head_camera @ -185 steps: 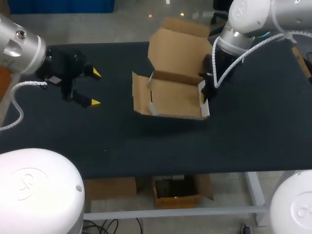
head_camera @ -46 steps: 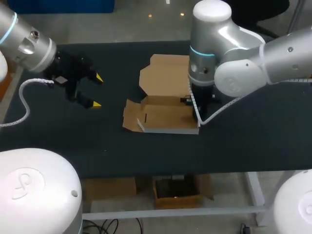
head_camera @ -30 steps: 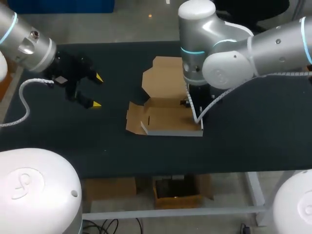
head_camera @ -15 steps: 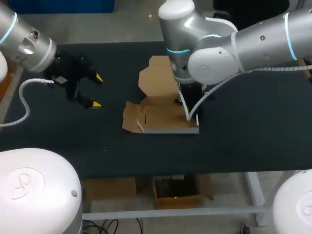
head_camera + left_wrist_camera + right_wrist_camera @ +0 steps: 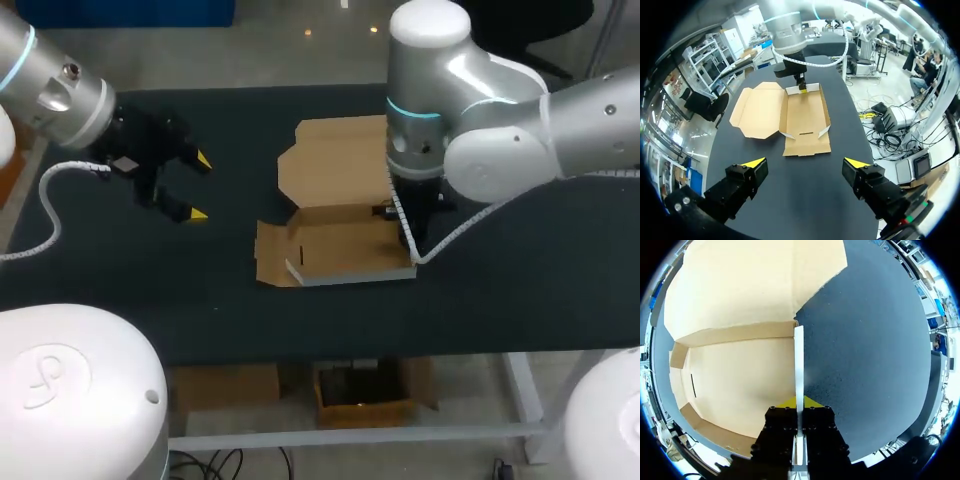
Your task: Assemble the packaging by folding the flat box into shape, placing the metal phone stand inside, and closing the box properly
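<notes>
The cardboard box (image 5: 340, 245) lies open near the middle of the black table (image 5: 520, 290). Its lid (image 5: 335, 160) is spread flat on the far side, and the shallow tray part is on the side nearer the robot. The right gripper (image 5: 799, 402) pinches the tray's right side wall (image 5: 798, 360), with one yellow tip on each face of it. The left gripper (image 5: 198, 185) hangs over the table's left part, well apart from the box, with its fingers spread wide and nothing between them.
</notes>
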